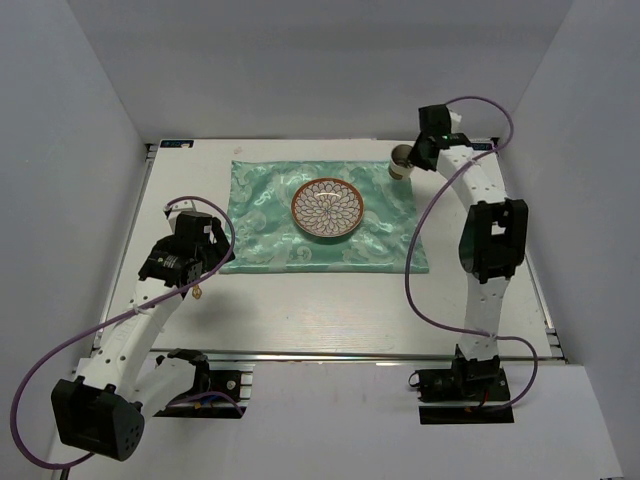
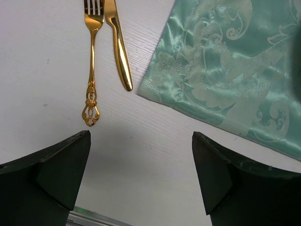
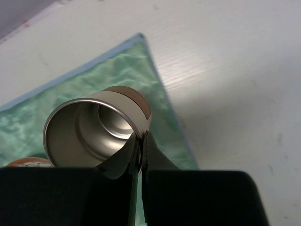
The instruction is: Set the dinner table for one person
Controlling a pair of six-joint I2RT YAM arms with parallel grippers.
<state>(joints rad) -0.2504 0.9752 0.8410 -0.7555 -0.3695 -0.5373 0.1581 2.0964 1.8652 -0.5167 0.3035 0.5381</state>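
The dinner table (image 1: 300, 320) is seen as the wide white top on which everything lies, and a green cloth (image 1: 262, 240) is spread over its far middle part. A patterned plate (image 1: 328, 210) is set on the cloth's middle.

At the cloth's far right corner a metal cup (image 3: 94, 132) is held by the right gripper (image 3: 141, 149). The jaws are pressed nearly together on the cup's wall at the rim, one finger inside and one outside. The cup's base is lifted off the cloth.

The left gripper (image 2: 141, 155) is hung above the bare table just off the cloth's near left corner, with its jaws spread wide and nothing between them. A gold fork (image 2: 92, 56) and a gold knife (image 2: 119, 47) are laid side by side just off the cloth's left edge, the knife nearer the cloth.

The step in hand is judged to be the placing of the cup at the cloth's far right, beyond the plate. For the next move the cup would need to be stood upright on its base. The jaws would then need to be opened and drawn straight up, so that the rim is not dragged and the cup tipped. The fork and knife are judged to be left for setting beside the plate afterwards.
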